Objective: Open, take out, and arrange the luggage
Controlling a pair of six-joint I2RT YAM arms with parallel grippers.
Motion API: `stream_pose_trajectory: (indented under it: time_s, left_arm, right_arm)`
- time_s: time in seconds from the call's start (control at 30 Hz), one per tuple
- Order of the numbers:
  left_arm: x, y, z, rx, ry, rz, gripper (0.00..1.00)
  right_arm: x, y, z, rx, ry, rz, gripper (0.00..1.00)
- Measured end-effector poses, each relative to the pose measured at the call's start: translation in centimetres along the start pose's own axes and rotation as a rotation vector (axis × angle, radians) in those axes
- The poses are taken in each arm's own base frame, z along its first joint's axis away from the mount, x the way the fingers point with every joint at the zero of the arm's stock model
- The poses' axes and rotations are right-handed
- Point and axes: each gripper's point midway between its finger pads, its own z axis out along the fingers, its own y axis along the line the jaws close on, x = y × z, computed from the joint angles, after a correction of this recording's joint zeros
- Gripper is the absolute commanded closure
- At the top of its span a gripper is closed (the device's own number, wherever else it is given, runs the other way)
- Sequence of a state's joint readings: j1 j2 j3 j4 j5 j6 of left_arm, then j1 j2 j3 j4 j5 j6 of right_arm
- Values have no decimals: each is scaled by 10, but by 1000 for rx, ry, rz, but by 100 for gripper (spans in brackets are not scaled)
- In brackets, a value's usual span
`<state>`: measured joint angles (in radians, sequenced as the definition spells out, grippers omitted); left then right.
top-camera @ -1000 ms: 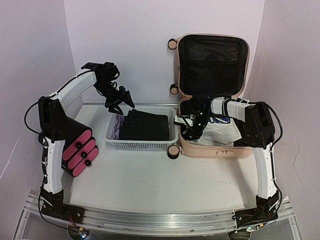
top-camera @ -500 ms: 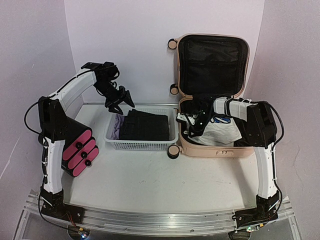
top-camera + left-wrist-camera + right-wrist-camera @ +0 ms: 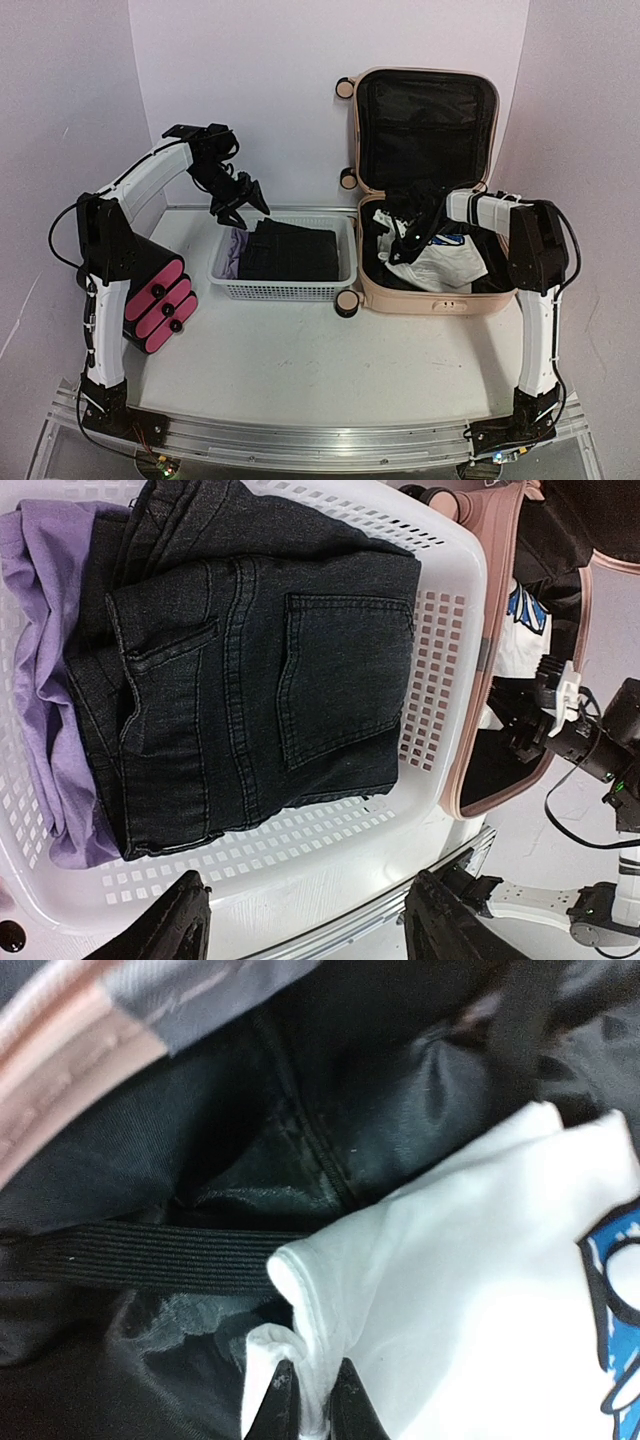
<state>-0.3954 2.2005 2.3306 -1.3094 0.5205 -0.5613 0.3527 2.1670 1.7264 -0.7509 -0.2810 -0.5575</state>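
**Right arm draws back with a shirt fold in tow**

Since a second ago the right jaws have risen from low in the large beige-pink hard-shell suitcase [image 3: 425, 300] and are pinched almost shut on a fold of the white printed T-shirt [image 3: 440, 268], to lift it out. The case lies lid-up at the right rear of the tabletop [image 3: 300, 360], just beside the white plastic mesh basket [image 3: 280, 290]. The left jaws hang wide open and empty over the folded black jeans [image 3: 250, 670] there, likely waiting

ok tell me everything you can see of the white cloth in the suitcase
The white cloth is soft, folded fabric with a blue and black print. It lies crumpled in the lower half of the open luggage, on black lining beside a black elastic strap. The right gripper pinches a fold at its edge.
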Motion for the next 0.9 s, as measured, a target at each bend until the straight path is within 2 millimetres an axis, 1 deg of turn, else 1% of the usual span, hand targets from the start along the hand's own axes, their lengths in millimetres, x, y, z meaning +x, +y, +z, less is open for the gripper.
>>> stream_pose_trajectory:
  time_s: [0.17, 0.27, 0.4, 0.47, 0.6, 0.7, 0.77, 0.83, 0.9]
  left_arm:
    - [1, -2, 0, 11, 7, -25, 32]
    - [2, -6, -1, 34, 16, -58, 32]
    - [0, -17, 0, 95, 36, -137, 29]
    - [-3, -24, 0, 137, 44, -188, 26]
    - [-6, -36, 4, 210, 82, -356, 18]
    - [-4, -38, 13, 226, 126, -512, 13]
    - [-2, -39, 20, 224, 146, -607, 12]
    - [-1, -45, 27, 231, 161, -680, 11]
    - [3, -55, 38, 249, 184, -741, 9]
  right_arm:
    - [-5, -7, -18, -7, -49, 92, 100]
    - [-9, -11, -32, -12, -85, 148, 100]
    - [-15, -14, -47, -17, -125, 207, 100]
    - [-19, -14, -54, -23, -143, 234, 100]
    - [-27, -9, -66, -44, -177, 268, 100]
    - [-33, -5, -76, -57, -205, 291, 100]
    - [-39, -3, -85, -62, -228, 306, 100]
    - [-44, -1, -94, -65, -254, 317, 100]
    - [-50, 2, -104, -73, -286, 326, 100]
